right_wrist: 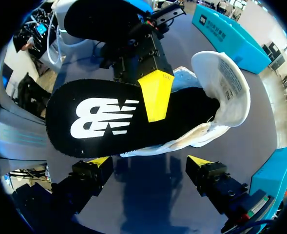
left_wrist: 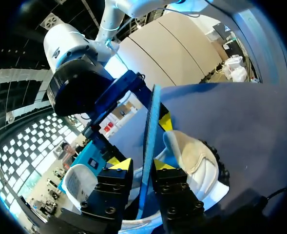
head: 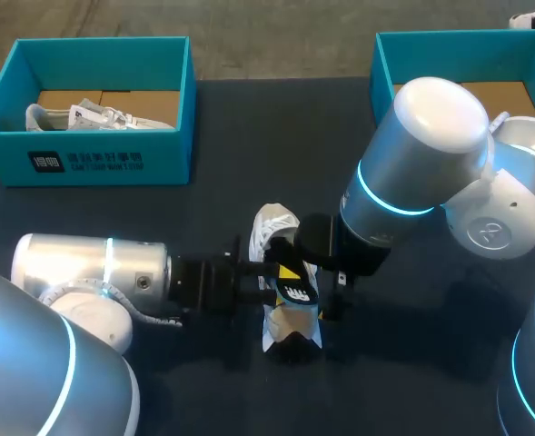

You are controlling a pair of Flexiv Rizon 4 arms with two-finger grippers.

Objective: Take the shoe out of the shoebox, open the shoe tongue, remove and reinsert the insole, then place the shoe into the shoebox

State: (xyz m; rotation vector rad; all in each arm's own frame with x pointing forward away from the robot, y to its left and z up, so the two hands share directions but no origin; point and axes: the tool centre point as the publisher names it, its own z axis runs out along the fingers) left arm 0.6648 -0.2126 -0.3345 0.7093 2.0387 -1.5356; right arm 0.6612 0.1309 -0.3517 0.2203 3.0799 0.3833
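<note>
A white shoe (head: pixel 273 227) lies on the dark table between both arms. Its black insole (head: pixel 294 292) with a white logo sticks out of the shoe's opening, raised off the table. My left gripper (head: pixel 265 272) has the insole (left_wrist: pixel 150 126) edge-on between its fingers, which stand slightly wider than it, so the gripper is open. The shoe (left_wrist: pixel 197 161) lies just beside those fingers. In the right wrist view the insole (right_wrist: pixel 104 119) and shoe (right_wrist: pixel 221 83) sit ahead of my right gripper (right_wrist: pixel 149 163), open wide and holding nothing. One left fingertip (right_wrist: pixel 155 92) lies against the insole.
A teal shoebox (head: pixel 94 159) at the back left holds another white shoe (head: pixel 94 116). A second teal shoebox (head: pixel 385 64) stands at the back right, partly behind my right arm (head: pixel 430 154). Bare table shows between the boxes.
</note>
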